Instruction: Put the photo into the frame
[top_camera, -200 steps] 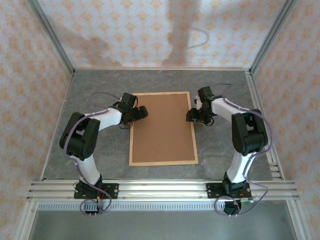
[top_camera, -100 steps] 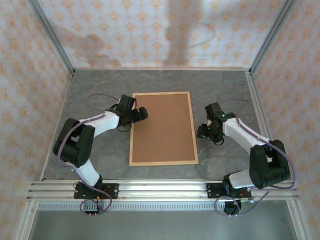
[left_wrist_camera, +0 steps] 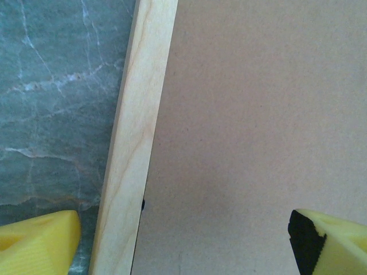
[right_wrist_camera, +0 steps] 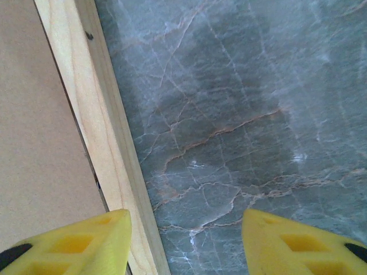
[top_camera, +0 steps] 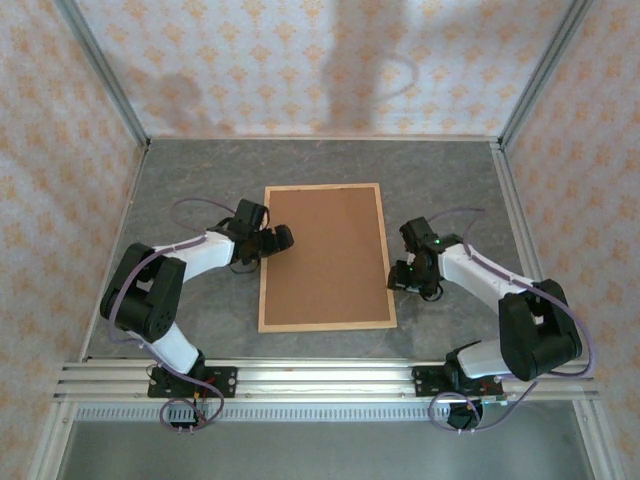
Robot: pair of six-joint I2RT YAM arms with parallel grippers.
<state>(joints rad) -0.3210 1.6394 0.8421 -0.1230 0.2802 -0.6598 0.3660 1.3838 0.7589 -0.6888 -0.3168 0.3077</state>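
Note:
The frame (top_camera: 323, 325), thin pale wood strips, lies flat mid-table with a plain brown backing board (top_camera: 325, 250) inside it. The photo is hidden. My left gripper (top_camera: 278, 239) hovers over the frame's left strip (left_wrist_camera: 135, 143), open wide: one yellow fingertip (left_wrist_camera: 37, 243) is above the stone, the other (left_wrist_camera: 332, 240) above the backing board (left_wrist_camera: 258, 114). My right gripper (top_camera: 397, 279) sits at the frame's right strip (right_wrist_camera: 94, 114), open, one fingertip (right_wrist_camera: 69, 243) over the strip and board, the other (right_wrist_camera: 304, 243) over bare stone. Nothing lies between either pair of jaws.
The table (top_camera: 200, 300) is grey-green marbled stone, walled on three sides by patterned panels. An aluminium rail (top_camera: 320, 378) runs along the near edge, holding both arm bases. Bare stone surrounds the frame on all sides.
The right arm has swung toward the near edge along the frame's right strip, its jaws narrowing somewhat. The left gripper has shifted slightly nearer along the left strip and opened a little.

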